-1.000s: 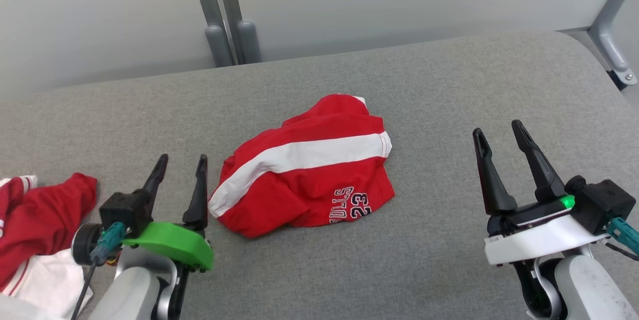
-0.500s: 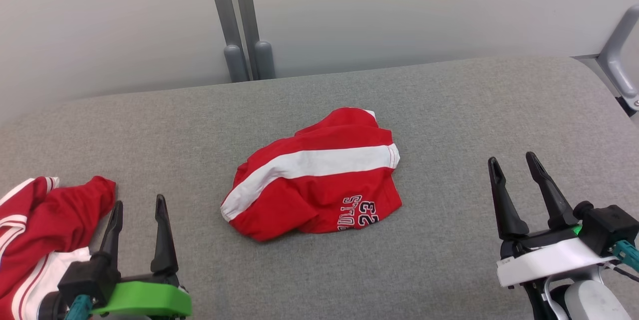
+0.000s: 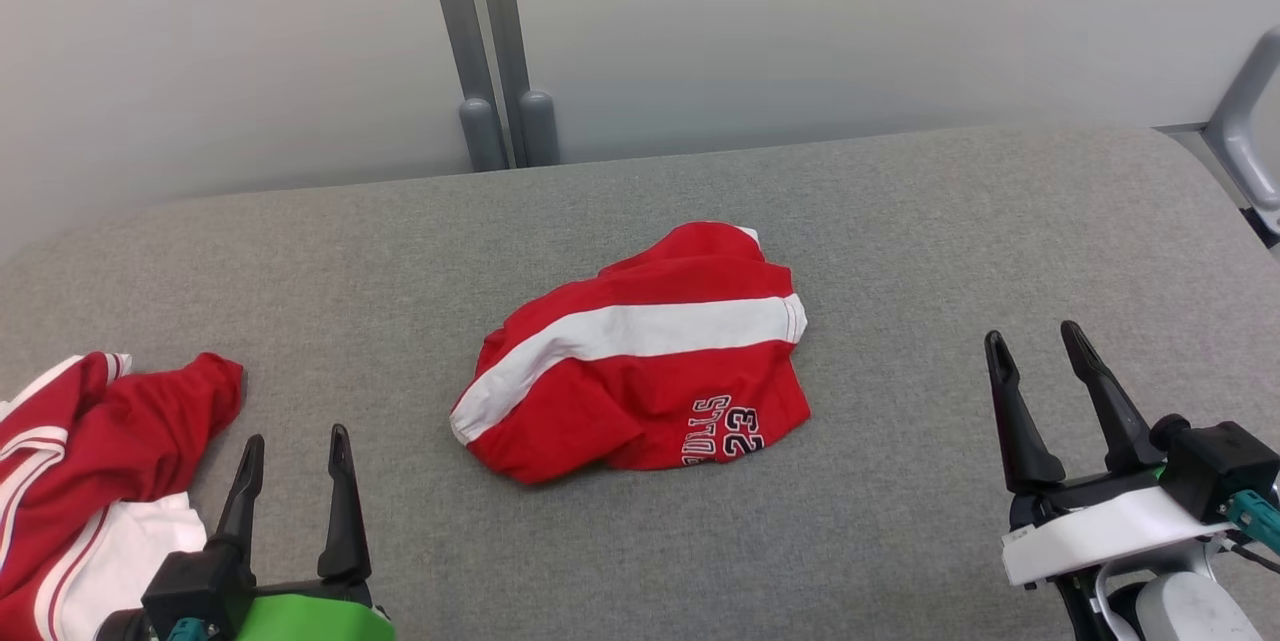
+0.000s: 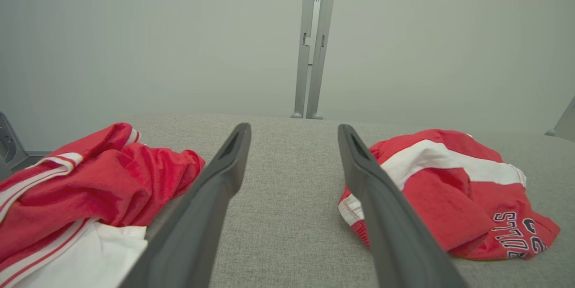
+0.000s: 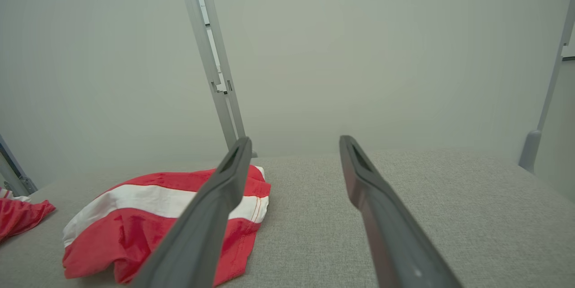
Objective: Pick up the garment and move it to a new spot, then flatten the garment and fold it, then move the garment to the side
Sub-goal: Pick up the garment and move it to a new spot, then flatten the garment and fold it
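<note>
**Head view: red garment (image 3: 640, 361) lies crumpled and untouched**

It sits bunched on the grey table (image 3: 900, 221), ahead-right of the left gripper (image 3: 296, 437) and ahead-left of the right gripper (image 3: 1031, 334), touching neither. Both have their fingers spread wide and hold nothing, likely parked on either side so either can reach in for the pickup. Another red-and-white heap (image 3: 90, 451) lies just left of the left gripper.

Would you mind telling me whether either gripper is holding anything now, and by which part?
Nothing is held: the left gripper and right gripper are both open, apart from the red garment.
</note>
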You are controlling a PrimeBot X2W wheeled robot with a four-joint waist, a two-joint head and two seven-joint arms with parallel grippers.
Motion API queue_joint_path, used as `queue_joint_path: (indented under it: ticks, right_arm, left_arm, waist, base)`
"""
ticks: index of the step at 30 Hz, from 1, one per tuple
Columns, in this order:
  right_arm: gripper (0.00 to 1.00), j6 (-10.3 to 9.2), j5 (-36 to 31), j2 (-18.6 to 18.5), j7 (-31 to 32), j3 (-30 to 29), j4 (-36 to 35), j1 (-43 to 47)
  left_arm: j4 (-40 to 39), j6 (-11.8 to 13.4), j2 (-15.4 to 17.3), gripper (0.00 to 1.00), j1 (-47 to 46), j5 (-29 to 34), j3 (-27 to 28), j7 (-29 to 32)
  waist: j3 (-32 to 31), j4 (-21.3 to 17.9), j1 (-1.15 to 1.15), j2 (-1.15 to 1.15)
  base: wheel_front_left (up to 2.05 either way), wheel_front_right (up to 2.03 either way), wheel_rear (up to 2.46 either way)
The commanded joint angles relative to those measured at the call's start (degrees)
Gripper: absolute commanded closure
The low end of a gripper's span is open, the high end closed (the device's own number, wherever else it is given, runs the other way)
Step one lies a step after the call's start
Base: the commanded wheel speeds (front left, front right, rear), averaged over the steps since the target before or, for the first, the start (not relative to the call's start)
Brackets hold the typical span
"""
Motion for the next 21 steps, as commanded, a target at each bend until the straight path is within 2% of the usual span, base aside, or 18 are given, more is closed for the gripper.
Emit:
queue_joint_path:
  ticks: [1, 10, 15, 21]
  right_arm:
    - [0.00, 0.02, -0.5, -0.2, -0.2, -0.1, 0.3, 0.3]
    - [0.00, 0.02, -1.1, -0.5, -0.2, 0.3, 1.1, 0.0]
    - [0.00, 0.02, -1.6, -1.8, -0.2, 3.3, 4.4, -1.6]
    - [0.00, 0.02, 4.8, -4.8, 2.0, 9.3, 13.7, -8.8]
  left_arm:
    - [0.2, -0.4, -0.2, 0.00, -0.2, 0.8, 0.5, 0.0]
    - [1.0, -1.7, -1.1, 0.00, -1.0, 1.7, 1.4, 0.0]
    - [6.0, -3.0, -1.4, 0.00, -3.2, -0.1, -0.3, 0.0]
    - [11.0, -4.7, -1.5, 0.00, -8.4, -5.7, -3.8, 7.5]
  waist:
    - [0.0, 0.0, 0.00, 0.00]
    - [0.3, 0.0, 0.00, 0.00]
    - [1.2, 0.5, 0.00, 0.00]
    - [4.6, 1.9, 0.00, 0.00]
  base:
    - [0.00, 0.00, 0.00]
    - [0.00, 0.00, 0.00]
    - [0.00, 0.00, 0.00]
    - [0.00, 0.00, 0.00]
